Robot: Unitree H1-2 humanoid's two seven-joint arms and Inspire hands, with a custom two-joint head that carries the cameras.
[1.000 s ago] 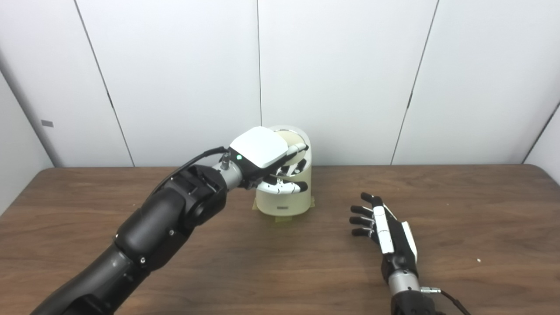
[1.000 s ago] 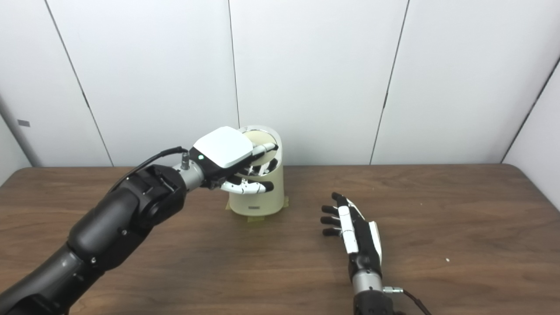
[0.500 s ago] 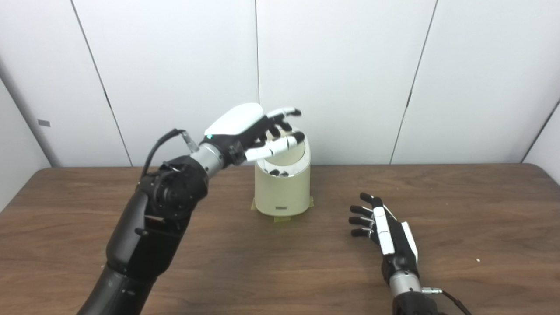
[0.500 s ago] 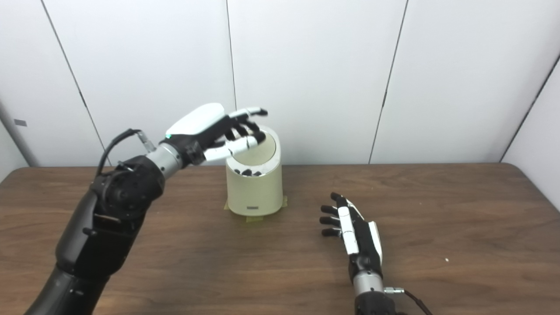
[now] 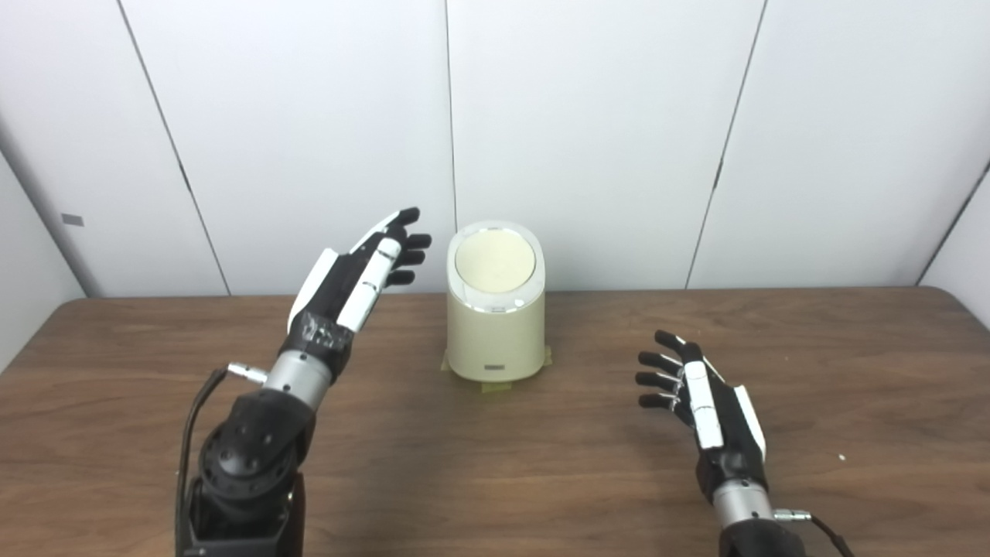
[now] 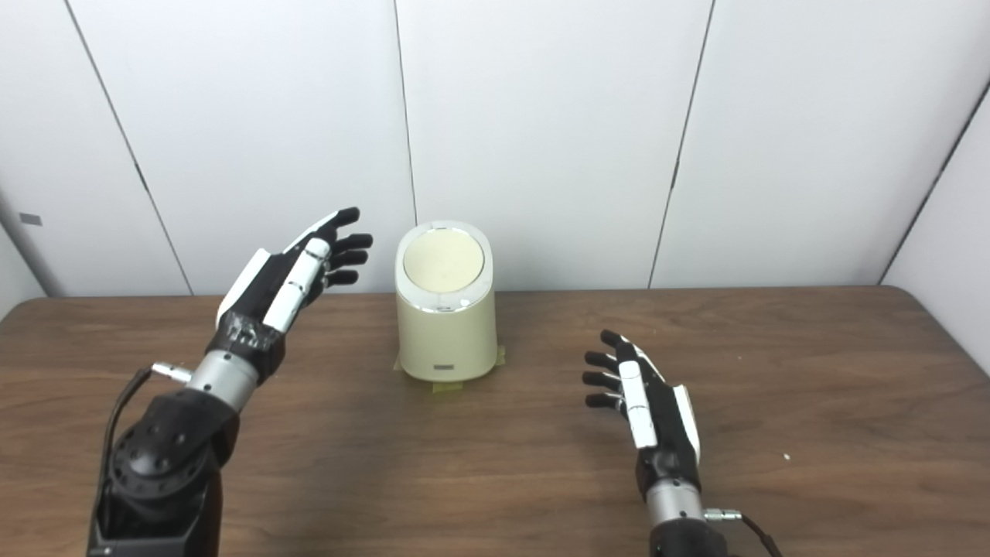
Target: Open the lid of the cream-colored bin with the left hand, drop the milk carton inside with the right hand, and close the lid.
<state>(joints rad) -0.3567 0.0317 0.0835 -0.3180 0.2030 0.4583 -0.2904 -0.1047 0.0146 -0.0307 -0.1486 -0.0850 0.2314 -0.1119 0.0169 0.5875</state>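
With the round lid (image 5: 495, 262) shut on the cream-colored cylindrical bin (image 5: 495, 340), we risk only bumping it: left hand (image 5: 363, 267) beside it and right hand (image 5: 700, 394) nearer us both spread, empty.

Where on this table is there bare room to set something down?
Bare wood lies between the bin and the right hand, in front of the bin, and right of that hand. The left hand crowds the bin's left side.

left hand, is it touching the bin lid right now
No, the left hand is raised beside the cream-colored bin with its fingers apart, clear of the shut lid.
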